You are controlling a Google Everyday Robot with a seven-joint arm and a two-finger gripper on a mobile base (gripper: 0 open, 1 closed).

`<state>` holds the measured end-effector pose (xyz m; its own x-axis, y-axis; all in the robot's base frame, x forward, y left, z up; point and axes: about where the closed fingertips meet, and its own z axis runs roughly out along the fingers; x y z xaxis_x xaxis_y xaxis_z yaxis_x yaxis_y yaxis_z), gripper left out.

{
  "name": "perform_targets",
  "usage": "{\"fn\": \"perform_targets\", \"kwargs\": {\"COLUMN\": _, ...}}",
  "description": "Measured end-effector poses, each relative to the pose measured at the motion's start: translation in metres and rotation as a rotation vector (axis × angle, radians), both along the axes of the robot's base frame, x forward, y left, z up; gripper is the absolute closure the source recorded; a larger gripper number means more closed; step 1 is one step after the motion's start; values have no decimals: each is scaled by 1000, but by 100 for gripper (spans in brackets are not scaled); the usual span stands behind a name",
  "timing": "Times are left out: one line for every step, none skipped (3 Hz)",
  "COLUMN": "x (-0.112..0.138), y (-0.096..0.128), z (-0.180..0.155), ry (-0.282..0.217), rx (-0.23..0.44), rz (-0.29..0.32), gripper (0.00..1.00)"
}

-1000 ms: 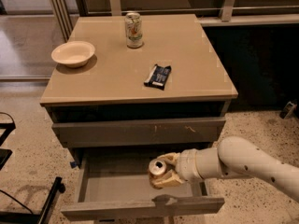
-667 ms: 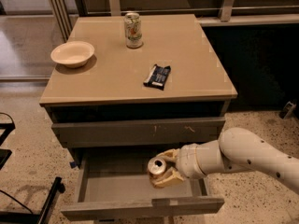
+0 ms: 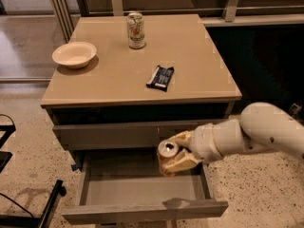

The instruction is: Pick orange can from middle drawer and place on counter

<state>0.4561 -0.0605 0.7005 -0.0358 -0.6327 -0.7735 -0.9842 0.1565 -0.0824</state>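
My gripper (image 3: 176, 152) is shut on the orange can (image 3: 167, 154), whose silver top with pull tab faces up. The can hangs a little above the right part of the open middle drawer (image 3: 142, 189), a shallow grey drawer pulled out at the bottom of the view. The white arm reaches in from the right. The tan counter (image 3: 114, 75) is the cabinet top above, well above the can. The can's body is mostly hidden by the fingers.
On the counter stand a pale green-and-white can (image 3: 136, 30) at the back, a cream bowl (image 3: 74, 54) at the left and a dark snack packet (image 3: 160, 77) near the middle. A shut upper drawer front (image 3: 109, 134) lies just above the can. Black equipment legs (image 3: 47, 208) are at the lower left.
The gripper has lifted the orange can up out of the drawer; it now sits higher, near the level of the upper drawer front's lower edge.
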Motion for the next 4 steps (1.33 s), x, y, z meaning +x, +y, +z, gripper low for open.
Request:
{"fn": "perform_targets", "kwargs": {"x": 21, "y": -21, "z": 88, "ry": 3, "rx": 16, "rz": -23, "gripper": 100}}
{"fn": "perform_targets", "kwargs": {"x": 29, "y": -35, "z": 135, "ry": -6, "rx": 23, "rz": 2, "gripper": 100}}
{"fn": "perform_targets", "kwargs": {"x": 30, "y": -35, "z": 141, "ry": -4, "rx": 29, "rz": -3, "gripper": 100}}
{"fn": "perform_targets", "kwargs": {"x": 34, "y": -36, "z": 152, "ry": 2, "rx": 45, "rz": -23, "gripper": 100}}
